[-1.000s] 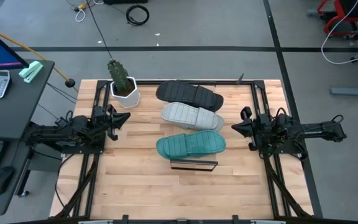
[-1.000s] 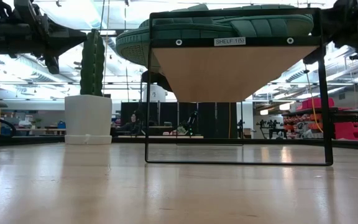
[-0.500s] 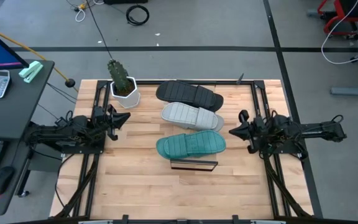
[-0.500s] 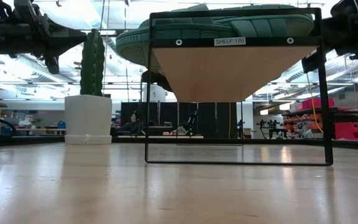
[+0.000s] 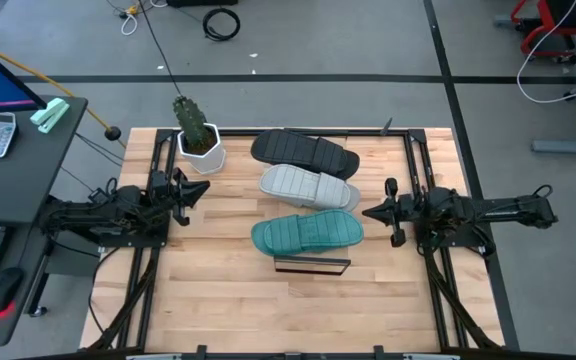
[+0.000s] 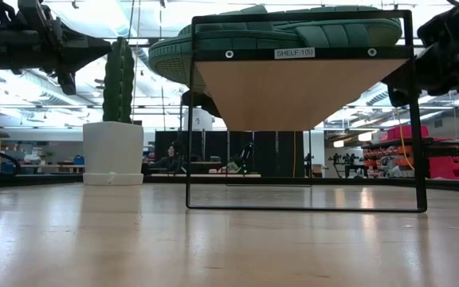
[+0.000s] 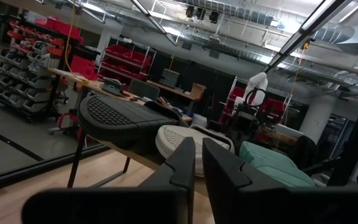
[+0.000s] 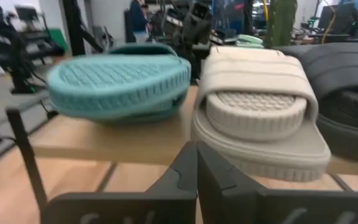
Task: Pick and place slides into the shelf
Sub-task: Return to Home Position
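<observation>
Three slides lie side by side on the shelf point(image 5: 311, 265), soles on its light-wood board point(image 6: 293, 88): the black one point(image 5: 303, 150) farthest, the light grey one point(image 5: 308, 187) in the middle, the teal one point(image 5: 308, 233) nearest. My left gripper point(image 5: 200, 188) hovers shut to the left of the shelf, pointing at it; the left wrist view shows its own fingers point(image 7: 185, 163) nearly together. To the right of the shelf my right gripper point(image 5: 366, 212) hovers shut and level, pointing at the grey slide point(image 8: 260, 112) and the teal slide point(image 8: 120, 84). Neither gripper touches anything.
A green cactus in a white pot point(image 5: 196, 135) stands at the table's far left corner, close to my left gripper. Left of the table is a dark desk point(image 5: 18, 160) with a calculator and a keyboard. Bare wooden tabletop point(image 5: 268, 310) lies in front of the shelf.
My right gripper has sunk a little and tipped down to level, so its fingertips have come slightly nearer the shelf. It has stayed shut. The slides and the shelf have not moved.
</observation>
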You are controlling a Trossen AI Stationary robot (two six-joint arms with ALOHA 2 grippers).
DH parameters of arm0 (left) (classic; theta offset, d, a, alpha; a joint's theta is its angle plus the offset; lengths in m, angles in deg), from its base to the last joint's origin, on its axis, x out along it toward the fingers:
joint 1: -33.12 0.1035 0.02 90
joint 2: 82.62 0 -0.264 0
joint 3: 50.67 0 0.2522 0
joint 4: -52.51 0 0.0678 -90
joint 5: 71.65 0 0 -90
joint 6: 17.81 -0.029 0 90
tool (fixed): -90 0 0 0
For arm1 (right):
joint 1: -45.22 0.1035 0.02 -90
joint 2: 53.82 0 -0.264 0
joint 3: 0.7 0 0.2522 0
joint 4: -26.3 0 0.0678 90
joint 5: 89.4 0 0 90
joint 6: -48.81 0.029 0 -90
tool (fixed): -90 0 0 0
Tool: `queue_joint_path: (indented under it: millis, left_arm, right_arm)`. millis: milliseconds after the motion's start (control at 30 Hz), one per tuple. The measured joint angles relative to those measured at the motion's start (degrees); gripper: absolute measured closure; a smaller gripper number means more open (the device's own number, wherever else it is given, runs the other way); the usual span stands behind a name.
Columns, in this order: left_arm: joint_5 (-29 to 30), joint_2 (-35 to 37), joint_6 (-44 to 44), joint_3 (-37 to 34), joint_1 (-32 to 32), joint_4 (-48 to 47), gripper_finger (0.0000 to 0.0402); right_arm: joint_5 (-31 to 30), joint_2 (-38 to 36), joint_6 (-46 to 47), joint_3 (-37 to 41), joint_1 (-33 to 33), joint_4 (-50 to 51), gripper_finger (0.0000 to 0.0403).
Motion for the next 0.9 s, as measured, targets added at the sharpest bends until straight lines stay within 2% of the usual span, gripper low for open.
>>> queue_joint_path:
  millis: [367,633,900]
  left_arm:
    - [0.00,0.00,-0.02,0.00,0.01,0.00,0.0365]
    - [0.00,0.00,-0.02,0.00,0.01,0.00,0.0367]
    - [0.00,0.00,-0.02,0.00,0.00,0.00,0.0370]
  right_arm:
    - [-2.90,0.00,-4.08,0.02,0.00,5.52,0.0403]
    - [-3.51,0.02,-4.19,0.02,0.00,5.69,0.0401]
    - [-4.68,0.02,1.86,0.02,-0.02,5.73,0.0385]
